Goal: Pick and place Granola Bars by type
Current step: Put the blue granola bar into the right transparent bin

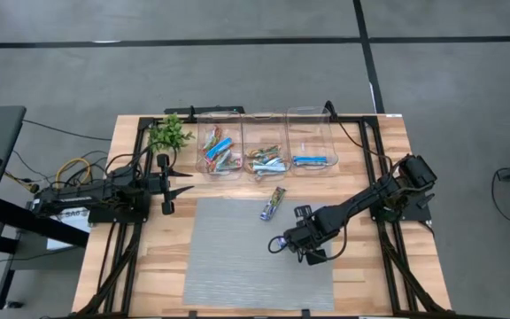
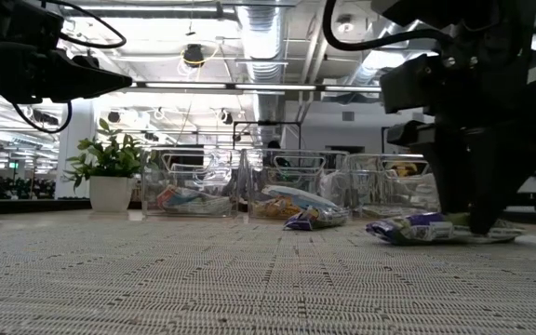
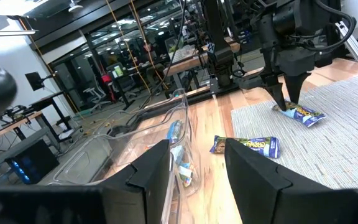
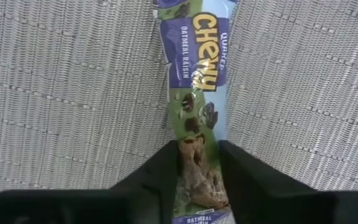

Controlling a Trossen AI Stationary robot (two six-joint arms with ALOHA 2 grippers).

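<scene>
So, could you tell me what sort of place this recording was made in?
Probably a robotics lab or industrial workspace: exposed ceiling ducts over an open hall, a wooden table with a grey mat, and clear bins of granola bars.

Two black robot arms built of boxy jointed segments. Black cables loop along each arm, with yellow and orange wires bundled near the left arm's base. The left gripper [image 1: 177,190] and right gripper [image 1: 304,236] each end in two matte black, tapering fingers.

Right hand [image 4: 199,163] pinches bar [image 4: 197,74] (on mat [image 4: 67,93]).
</scene>
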